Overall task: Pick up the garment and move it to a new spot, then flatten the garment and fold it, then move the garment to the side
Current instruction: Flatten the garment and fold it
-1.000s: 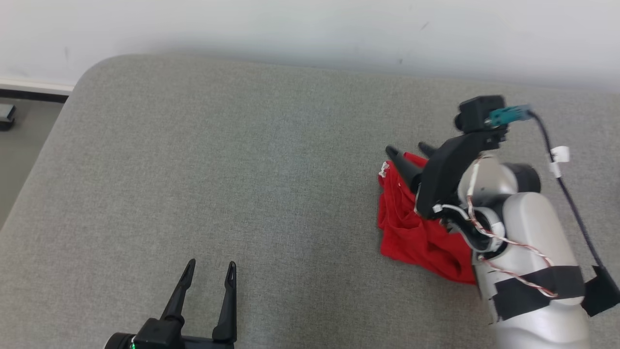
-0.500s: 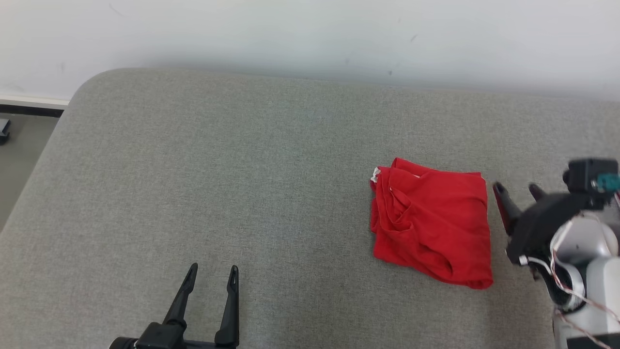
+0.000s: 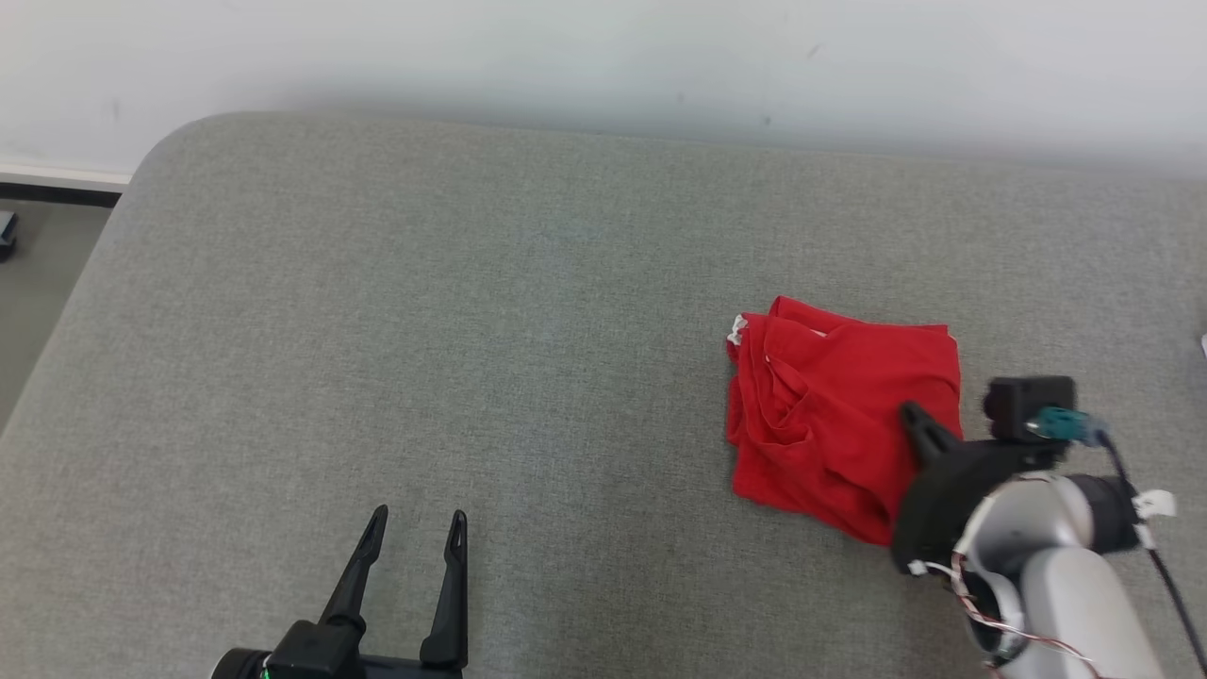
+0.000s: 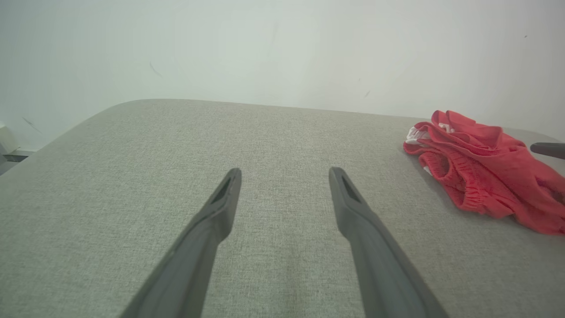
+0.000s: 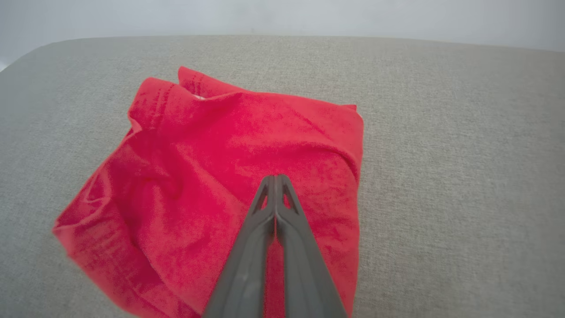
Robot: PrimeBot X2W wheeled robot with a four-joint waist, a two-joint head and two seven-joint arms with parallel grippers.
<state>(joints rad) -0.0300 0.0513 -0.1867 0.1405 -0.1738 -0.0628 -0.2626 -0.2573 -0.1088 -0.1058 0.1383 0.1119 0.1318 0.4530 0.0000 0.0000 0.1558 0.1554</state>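
1. Head view.
   - The garment is a red folded bundle, roughly square, so its long axis cannot be told. It lies right of centre on the grey padded surface.
   - Its bunched, layered edge faces the robot's left, with a white tag at the far-left corner. The smoother folded edge faces right.
   - The right hand is over the garment's near-right part, fingers pressed together and pointing away from the robot.
   - The left hand is at the lower left, fingers spread wide and holding nothing, well apart from the garment.
   - A pale wall stands behind.

2. Left wrist view.
   - The left hand is parted wide above bare grey padded surface.
   - The garment is at the right, gathered elastic edge toward the camera and white tag at its left end.
   - A dark fingertip of the right hand shows at the right border, above the cloth.

3. Right wrist view.
   - The right hand is closed tip to tip over the garment, right of its middle. Whether it touches the cloth cannot be told.
   - The garment's folded corner points up and right, and its loose layers lie to the left.
   - The grey padded surface lies all around it.
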